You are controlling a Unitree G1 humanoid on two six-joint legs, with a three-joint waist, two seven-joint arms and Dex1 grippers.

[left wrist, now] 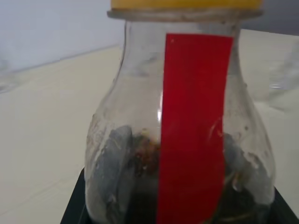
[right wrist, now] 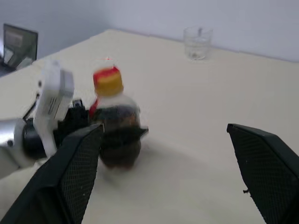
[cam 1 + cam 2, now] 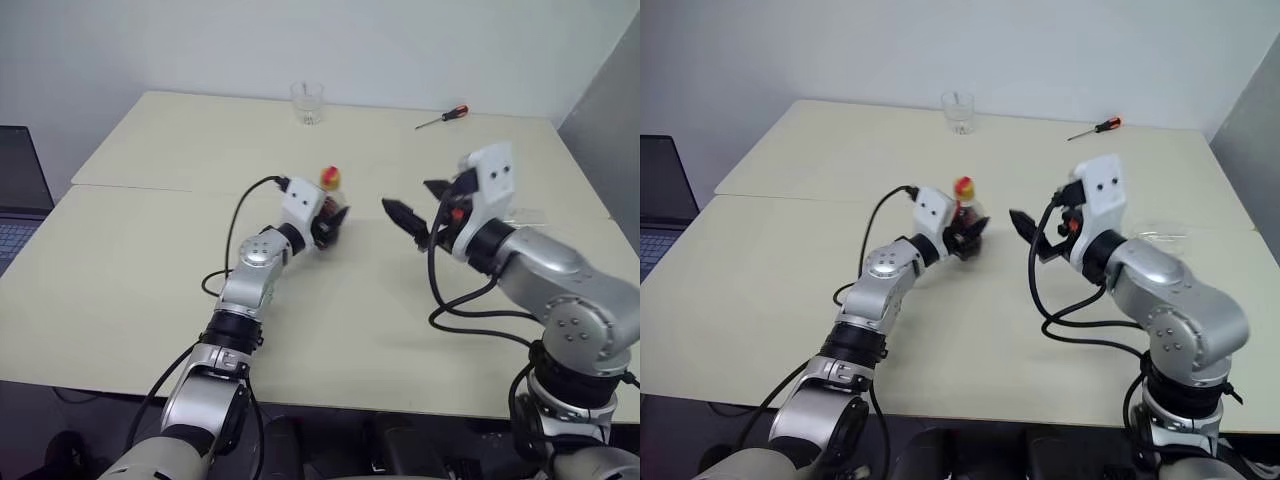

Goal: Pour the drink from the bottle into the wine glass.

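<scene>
The bottle (image 3: 331, 190) stands upright near the middle of the table, a small clear bottle with a yellow-and-red cap and a red strip (image 1: 194, 130) down its neck. The dark drink (image 2: 117, 151) fills its lower body. My left gripper (image 3: 326, 222) reaches in from the left, its black fingers (image 2: 77, 119) shut on the bottle's body. To the bottle's right, a short gap away, my right gripper (image 2: 163, 130) hangs above the table, open and empty, pointing at the bottle. I cannot make out the wine glass; a faint clear shape (image 3: 1162, 235) lies behind my right forearm.
A short clear tumbler (image 3: 307, 102) stands at the table's far edge. A red-handled screwdriver (image 3: 443, 117) lies at the far right. A dark laptop (image 3: 18, 190) sits off the table's left side. A seam (image 3: 150, 188) runs across the tabletop.
</scene>
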